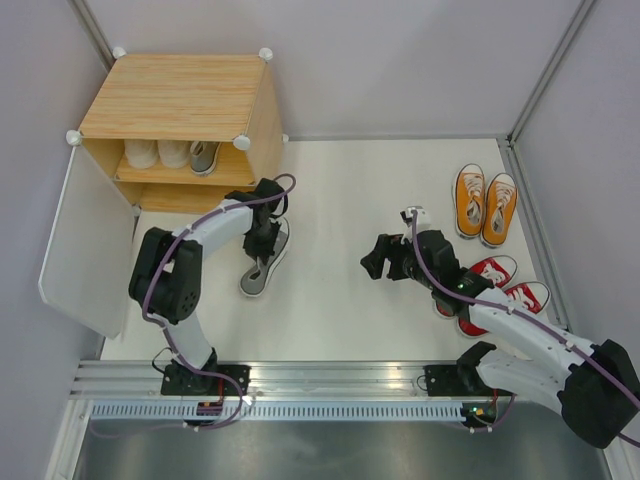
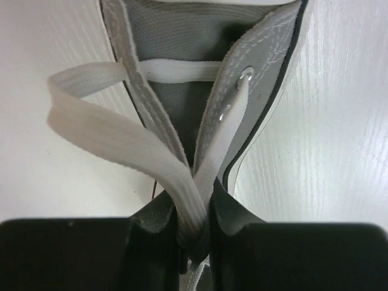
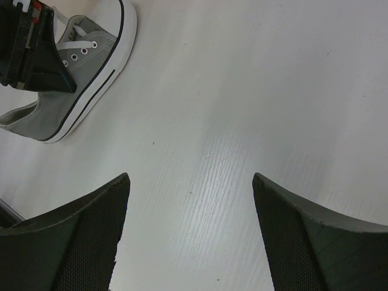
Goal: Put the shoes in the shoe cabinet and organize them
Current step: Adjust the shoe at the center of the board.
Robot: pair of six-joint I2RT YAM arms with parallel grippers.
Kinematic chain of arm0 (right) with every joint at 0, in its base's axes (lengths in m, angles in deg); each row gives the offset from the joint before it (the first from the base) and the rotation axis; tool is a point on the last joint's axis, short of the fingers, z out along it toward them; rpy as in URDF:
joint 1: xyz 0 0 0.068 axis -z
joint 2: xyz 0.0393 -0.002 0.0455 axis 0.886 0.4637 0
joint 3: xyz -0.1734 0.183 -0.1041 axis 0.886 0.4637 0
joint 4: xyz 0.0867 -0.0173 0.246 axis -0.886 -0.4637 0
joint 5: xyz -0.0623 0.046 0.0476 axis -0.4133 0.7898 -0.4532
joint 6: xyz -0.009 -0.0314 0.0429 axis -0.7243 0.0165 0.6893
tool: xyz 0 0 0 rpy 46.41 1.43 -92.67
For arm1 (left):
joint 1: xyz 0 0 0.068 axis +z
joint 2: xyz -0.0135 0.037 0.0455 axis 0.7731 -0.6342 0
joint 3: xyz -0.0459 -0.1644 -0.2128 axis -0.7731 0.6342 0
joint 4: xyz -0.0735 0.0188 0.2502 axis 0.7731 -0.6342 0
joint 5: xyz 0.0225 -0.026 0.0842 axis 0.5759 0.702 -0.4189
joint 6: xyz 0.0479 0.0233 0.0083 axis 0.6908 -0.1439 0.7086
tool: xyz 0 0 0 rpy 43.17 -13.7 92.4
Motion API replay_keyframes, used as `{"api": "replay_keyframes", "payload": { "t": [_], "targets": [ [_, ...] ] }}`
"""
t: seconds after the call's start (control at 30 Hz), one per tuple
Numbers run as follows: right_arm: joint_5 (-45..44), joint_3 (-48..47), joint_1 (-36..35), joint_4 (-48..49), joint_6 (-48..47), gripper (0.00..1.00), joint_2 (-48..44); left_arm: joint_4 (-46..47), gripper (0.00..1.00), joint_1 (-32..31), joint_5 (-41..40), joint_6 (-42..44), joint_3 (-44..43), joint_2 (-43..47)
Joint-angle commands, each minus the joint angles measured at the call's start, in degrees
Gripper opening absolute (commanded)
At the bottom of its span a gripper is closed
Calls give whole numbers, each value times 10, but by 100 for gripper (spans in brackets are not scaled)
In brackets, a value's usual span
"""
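Well, your left gripper (image 1: 266, 238) was clamped on the grey shoe (image 1: 258, 276), lying at 5 o'clock from the shoe cabinet (image 1: 180, 95). Your right gripper (image 1: 380, 262) hung wide apart, holding nothing. Next, I think, you had to turn the shoe straight on the table and let go of it.

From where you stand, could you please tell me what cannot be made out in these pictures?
- Shoe cabinet, top view: the lower compartment's contents are hidden beneath the middle shelf.
- Red shoes, top view: partly covered by the right arm.
- Grey shoe, left wrist view: its far end is cut off by the top edge, and the left gripper covers where it pinches.
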State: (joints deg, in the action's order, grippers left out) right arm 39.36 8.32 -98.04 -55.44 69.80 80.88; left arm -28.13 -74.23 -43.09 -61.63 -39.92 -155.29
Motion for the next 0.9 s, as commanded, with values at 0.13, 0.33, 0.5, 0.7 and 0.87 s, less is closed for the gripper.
{"api": "replay_keyframes", "payload": {
  "t": [0.13,0.33,0.5,0.7,0.87],
  "targets": [
    [-9,-6,2,10,-6,86,12,79,13,-19,23,-199,26,30],
    [-12,-6,2,10,-6,85,16,64,2,-62,-22,-216,53,88],
    [-11,-6,2,9,-6,86,17,82,2,-71,-43,-230,108,165],
    [-7,-6,2,11,-7,85,23,134,48,-70,-48,-226,182,240],
    [-8,-7,2,10,-9,85,26,138,80,-72,-21,-226,194,274]
  ]
}}
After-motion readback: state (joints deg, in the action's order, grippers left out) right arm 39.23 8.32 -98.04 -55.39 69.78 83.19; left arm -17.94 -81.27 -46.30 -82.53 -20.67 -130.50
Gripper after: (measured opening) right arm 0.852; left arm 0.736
